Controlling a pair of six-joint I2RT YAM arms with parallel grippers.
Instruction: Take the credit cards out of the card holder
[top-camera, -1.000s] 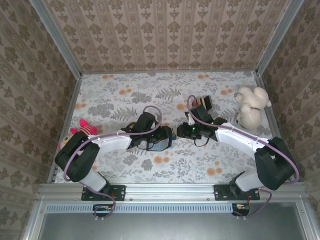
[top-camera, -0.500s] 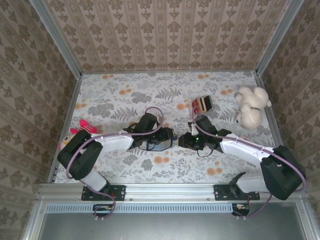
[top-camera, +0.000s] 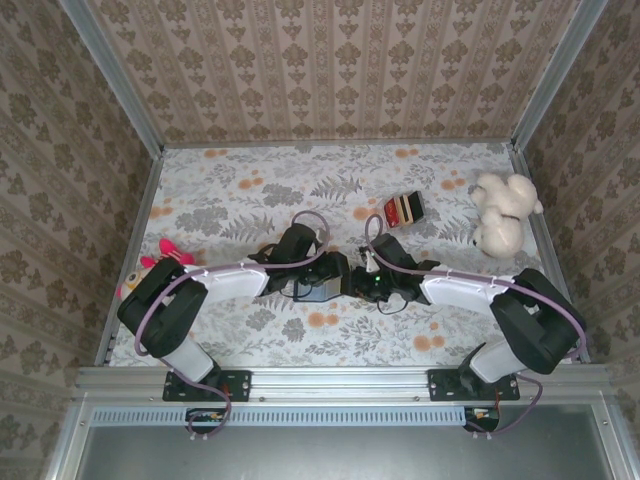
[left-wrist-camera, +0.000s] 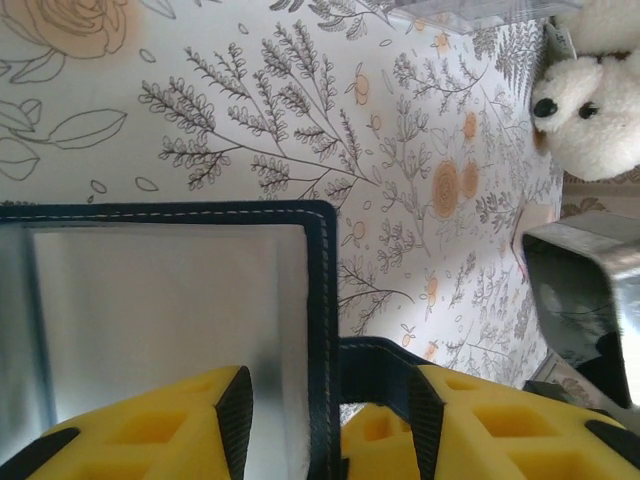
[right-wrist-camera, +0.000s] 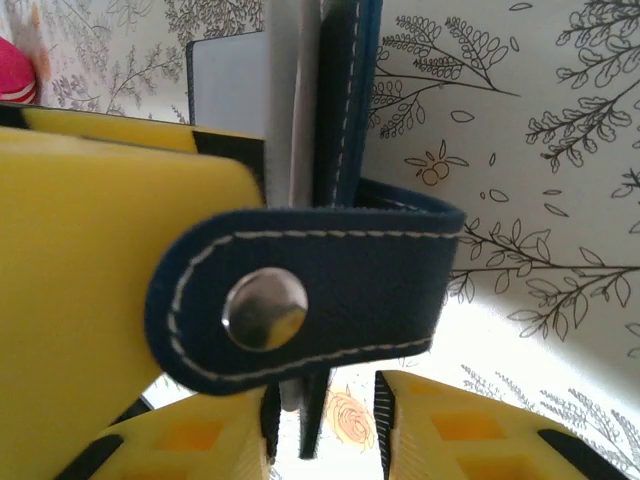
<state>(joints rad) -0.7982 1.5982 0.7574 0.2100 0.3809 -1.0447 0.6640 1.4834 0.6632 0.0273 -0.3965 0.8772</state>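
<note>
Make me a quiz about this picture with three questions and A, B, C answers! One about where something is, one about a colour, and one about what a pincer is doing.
1. Where is the striped block?
A) On the table, near the white plush
B) Inside a pincer
C) Hanging on the wall

2. What colour is the wallet?
A) Red
B) Dark blue
C) Green

3. What is the left pincer doing?
A) Gaping over bare table
B) Standing open around the wallet's edge
C) Squeezing the plush

Answers:
1 A: the top view shows the block lying on the table close to the plush.
2 B: both wrist views show dark blue with pale stitching.
3 B: the left wrist view shows the wallet's edge between its open fingers.
</note>
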